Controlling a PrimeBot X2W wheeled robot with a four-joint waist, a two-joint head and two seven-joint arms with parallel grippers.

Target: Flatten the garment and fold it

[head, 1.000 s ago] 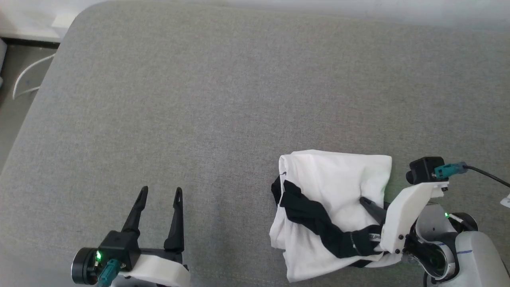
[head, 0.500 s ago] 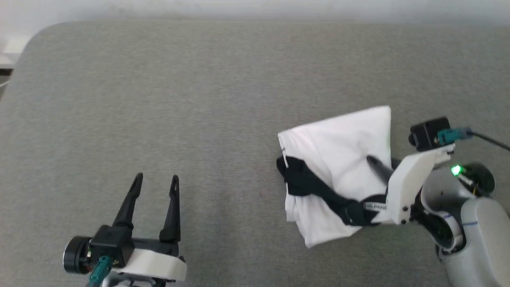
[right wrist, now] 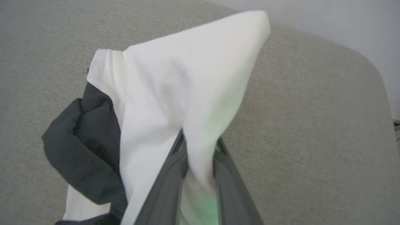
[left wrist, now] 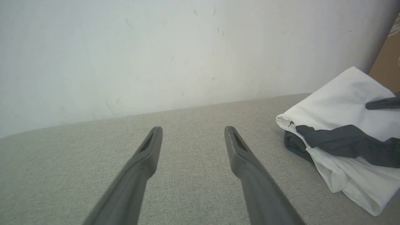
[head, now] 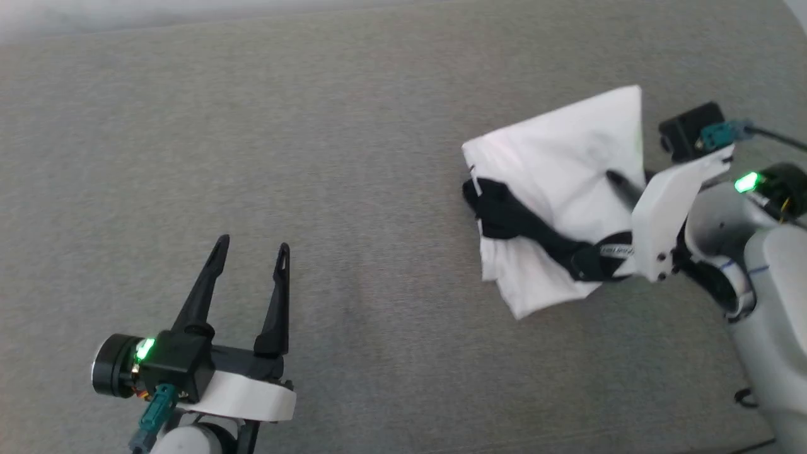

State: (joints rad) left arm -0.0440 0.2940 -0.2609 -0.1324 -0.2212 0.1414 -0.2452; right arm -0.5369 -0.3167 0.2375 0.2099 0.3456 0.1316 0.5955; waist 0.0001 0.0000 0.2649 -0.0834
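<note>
While loosely folded, garment (head: 555,157): soft white T-shirt, black sleeves.
Right fingers (right wrist: 165,187): pinching its white cloth.
Left fingers (head: 205,293): spread, empty, well apart.

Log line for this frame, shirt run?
garment: loosely folded | right gripper: shut on garment | left gripper: open, empty, apart from garment | surface: gray upholstery

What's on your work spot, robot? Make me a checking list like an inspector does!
Surface: grey fabric, smooth.
Job's things: garment, loosely folded; black sleeve draped across the white.
Clutter: nothing seen.
Grippers: left gripper, jaws open, empty; right gripper, jaws shut on the garment.
Cables: black cable at the right wrist.
Surroundings: pale wall behind.
</note>
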